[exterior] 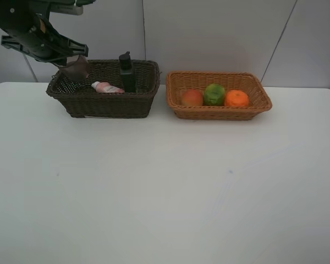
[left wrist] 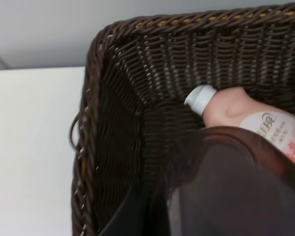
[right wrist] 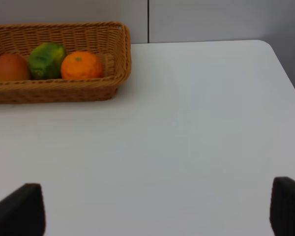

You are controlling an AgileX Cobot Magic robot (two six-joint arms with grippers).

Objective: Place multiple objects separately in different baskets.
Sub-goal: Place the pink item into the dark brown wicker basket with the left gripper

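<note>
- Over the dark basket's [exterior: 102, 104] left end, the left hand [exterior: 71, 65] is clamped on the mauve cup [exterior: 77, 70], held tilted above the rim.
- In that basket lie the pink bottle [exterior: 107, 87] and, upright beside it, the pump bottle [exterior: 127, 73].
- In the tan basket [exterior: 218, 113]: red fruit [exterior: 192, 98], green fruit [exterior: 214, 94], tangerine [exterior: 237, 98], in a row.
- The right hand [right wrist: 157, 206] hangs spread wide and empty above the bare bench [exterior: 165, 187].

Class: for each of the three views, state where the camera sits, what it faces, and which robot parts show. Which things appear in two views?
Exterior high: above the table, facing both baskets; left arm shows.
Left wrist: over the dark basket, on the cup held by the left end effector.
Right wrist: low, facing the tan basket; open right end effector.
Shared: pink bottle, fruits.
</note>
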